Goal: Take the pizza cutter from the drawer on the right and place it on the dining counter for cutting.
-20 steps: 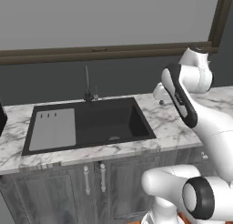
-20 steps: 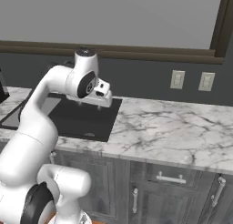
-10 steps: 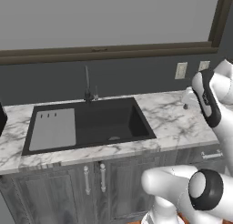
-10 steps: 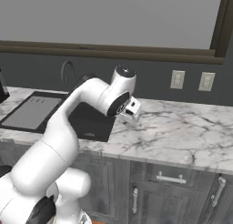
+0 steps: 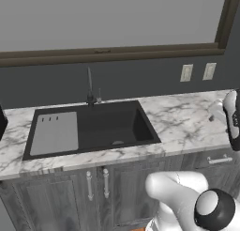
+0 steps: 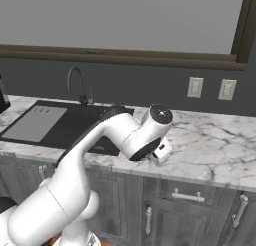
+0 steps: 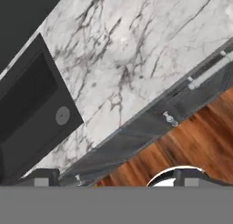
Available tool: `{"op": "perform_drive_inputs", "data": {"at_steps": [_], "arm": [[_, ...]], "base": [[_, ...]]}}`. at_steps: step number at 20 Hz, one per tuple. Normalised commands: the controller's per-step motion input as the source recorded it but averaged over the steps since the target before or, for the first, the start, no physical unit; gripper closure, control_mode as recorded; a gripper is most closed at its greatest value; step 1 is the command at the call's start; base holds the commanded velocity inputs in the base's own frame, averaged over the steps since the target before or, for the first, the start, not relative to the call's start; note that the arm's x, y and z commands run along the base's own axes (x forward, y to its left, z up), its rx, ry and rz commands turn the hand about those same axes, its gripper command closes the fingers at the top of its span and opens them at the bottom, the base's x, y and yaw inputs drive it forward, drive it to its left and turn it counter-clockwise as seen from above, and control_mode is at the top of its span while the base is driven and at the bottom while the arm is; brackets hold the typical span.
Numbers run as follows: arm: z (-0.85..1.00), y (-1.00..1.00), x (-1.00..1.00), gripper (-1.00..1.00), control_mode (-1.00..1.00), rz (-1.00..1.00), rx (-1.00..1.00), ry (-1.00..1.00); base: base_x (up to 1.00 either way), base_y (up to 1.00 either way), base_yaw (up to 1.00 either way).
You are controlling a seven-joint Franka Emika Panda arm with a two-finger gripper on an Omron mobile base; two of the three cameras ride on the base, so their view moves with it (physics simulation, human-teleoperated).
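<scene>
Overhead, the white arm arches out from the base and bends down over the front edge of the marble worktop (image 6: 210,145), just to the right of the black sink (image 5: 98,131). In the right base view its wrist turns downward beside the sink's right end, and the tool (image 6: 161,151) hangs at the worktop's front lip, above the grey wood-grain cabinet fronts. In the left base view the gripper and a part of the forearm show at the right edge, over the marble, and the arm's lower links at the bottom right.

The hand view looks steeply down and is rolled, so the worktop edge runs as a diagonal: marble and the sink corner with its round drain (image 7: 62,115) above it, cabinet fronts and wooden floor (image 7: 191,141) below. The two dark fingertips (image 7: 40,177) stand far apart at the bottom corners of that view, so the tool is spread wide with nothing between them.

The drawer (image 6: 186,194) lies under the worktop right of the sink, pushed in flush, with a silver bar handle (image 6: 186,196). The pizza cutter cannot be seen with the drawer shut.
</scene>
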Motion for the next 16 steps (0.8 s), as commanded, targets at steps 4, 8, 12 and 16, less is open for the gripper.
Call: {"op": "perform_drive_inputs", "data": {"at_steps": [4, 8, 12, 16], "arm": [[-0.29, -0.66, -0.59, -1.00, -1.00, -0.38, 0.15, -0.07], [-0.26, -0.69, -0.25, -1.00, -1.00, -0.31, 0.15, -0.08], [-0.29, -0.74, -0.26, -1.00, -1.00, -0.26, 0.19, -0.09], [-0.33, -0.56, -0.24, -1.00, -1.00, -0.28, 0.18, -0.08]], "base": [[0.00, 0.00, 0.00], [0.00, 0.00, 0.00], [0.00, 0.00, 0.00], [0.00, 0.00, 0.00]]}}
